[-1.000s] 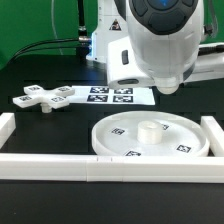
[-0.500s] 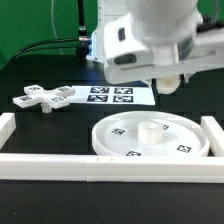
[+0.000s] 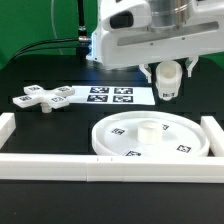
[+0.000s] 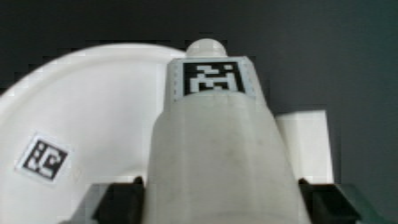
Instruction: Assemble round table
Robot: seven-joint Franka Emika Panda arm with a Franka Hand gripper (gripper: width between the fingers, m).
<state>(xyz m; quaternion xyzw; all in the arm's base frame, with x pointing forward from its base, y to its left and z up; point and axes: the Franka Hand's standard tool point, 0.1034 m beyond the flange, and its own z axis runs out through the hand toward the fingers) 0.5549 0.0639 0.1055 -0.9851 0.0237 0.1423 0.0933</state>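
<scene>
1. Exterior view: gripper [image 3: 168, 76] hangs high at the back, jaws closed on the cylinder leg [image 3: 168, 90], which points down w/ its tag facing cam. It's well above the disc [image 3: 118, 140] and not over the hub [image 3: 150, 128] yet; looks behind it & a bit to the exterior view's right.
2. Wrist view: leg fills the shot, fingers [image 4: 118, 200] pinch it either side at the held end, disc beyond. Grip looks short vs leg length. Risk 1: leg pivots in the pads on contact.
3. Risk 2: misaligned descent. Leg end catches the hub edge, not square on → jams or skids onto the disc face.
4. Risk 3: disc looks loose, close to the front rail [image 3: 100, 165] & the side rail [image 3: 212, 130]. A sideways push could shove it, so the hub moves off target.
5. Risk 4: can't tell how leg mates w/ hub (screw or push). Too much downforce could cock it.
6. Cross-shaped foot [image 3: 45, 98] lies well apart at the exterior view's left, beside the marker board [image 3: 110, 96]. No clash likely there.
</scene>
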